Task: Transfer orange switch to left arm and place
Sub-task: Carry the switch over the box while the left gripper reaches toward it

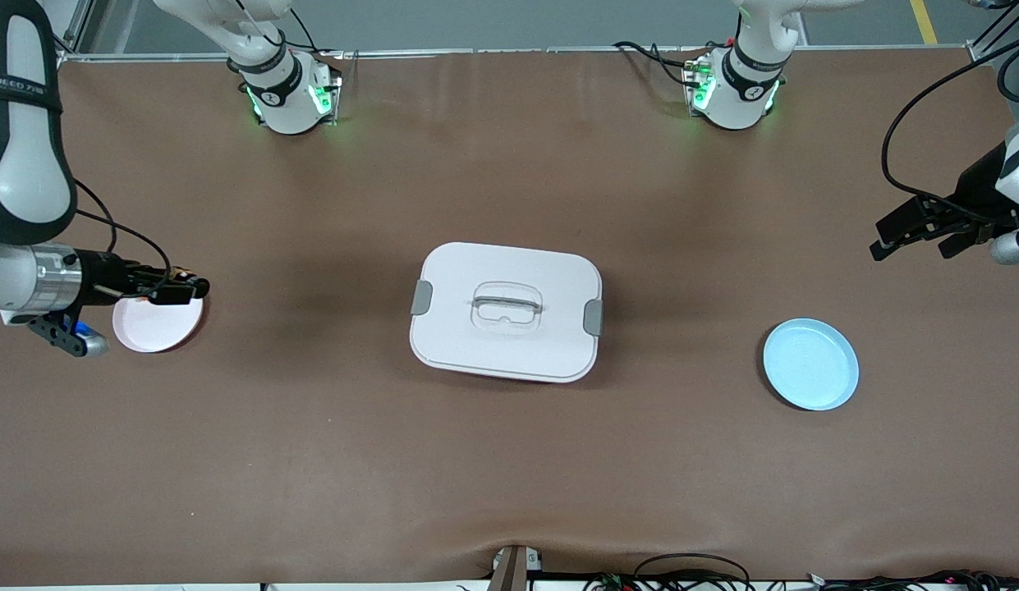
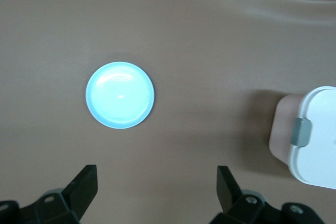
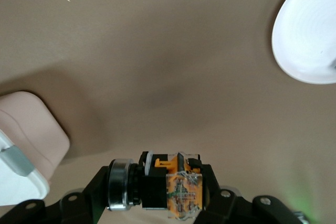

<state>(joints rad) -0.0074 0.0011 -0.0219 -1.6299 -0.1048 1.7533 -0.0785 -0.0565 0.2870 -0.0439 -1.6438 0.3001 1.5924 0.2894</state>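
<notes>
Right hand (image 1: 181,287) clamped on orange switch (image 3: 173,184) over pink plate (image 1: 160,328); left hand (image 1: 915,230) wide open, empty, waiting. Risks: clipping box (image 1: 506,311) mid-crossing, fumbled handover.

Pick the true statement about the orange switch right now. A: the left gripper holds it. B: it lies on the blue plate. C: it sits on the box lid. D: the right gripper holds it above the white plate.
D: the right gripper is shut on the orange switch over the white plate.
</notes>
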